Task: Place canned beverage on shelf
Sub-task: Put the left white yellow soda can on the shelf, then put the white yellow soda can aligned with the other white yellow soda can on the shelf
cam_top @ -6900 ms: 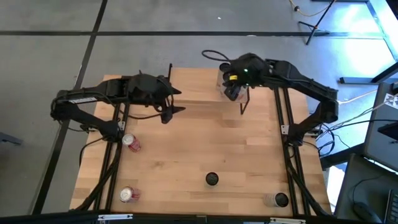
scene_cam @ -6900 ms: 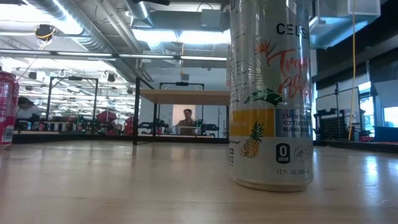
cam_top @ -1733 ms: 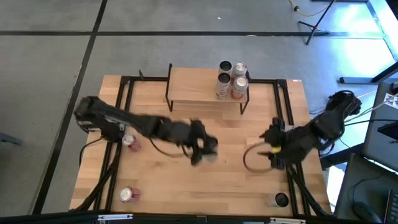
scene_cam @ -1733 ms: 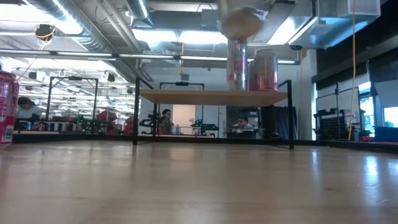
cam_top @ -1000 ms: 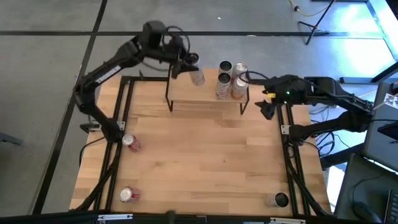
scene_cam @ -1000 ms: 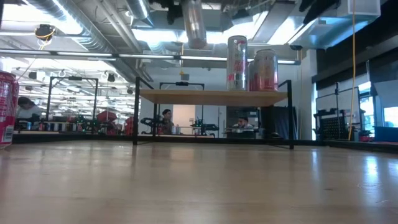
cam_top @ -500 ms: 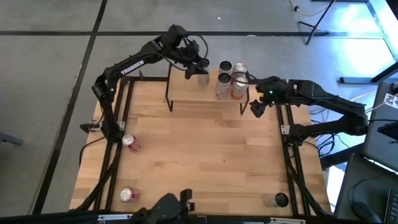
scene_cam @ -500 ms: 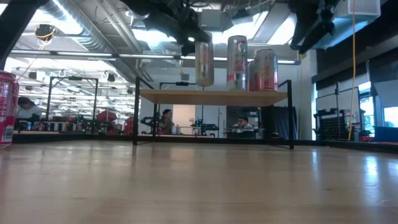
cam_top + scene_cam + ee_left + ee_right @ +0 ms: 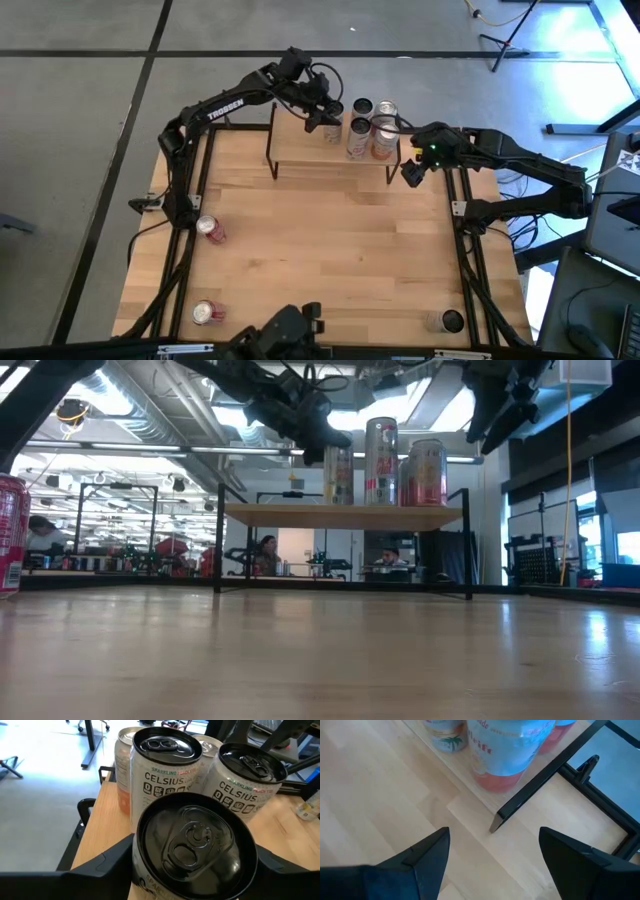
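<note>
The left end effector reaches over the far edge of the bench, its dark fingers opening around a white beverage can with a black lid. The can stands upright on the small raised shelf with a light wooden top board and thin black legs, at the far middle of the pale wooden bench. In the low view the can's base sits level with the board.

Just to the right of it, on the same board, stand four more cans in a tight group: two white cans with black lids, a white can with a silver lid, and a pink-orange can at the right end. They are very near the first can; I cannot tell whether any of them touch.

The right end effector hangs beside the shelf's right end with its two dark fingers spread well apart and nothing between them.

Other cans remain on the bench: a red one standing at the left edge, a silver-topped red one at the near left, and a black-topped one at the near right corner.
</note>
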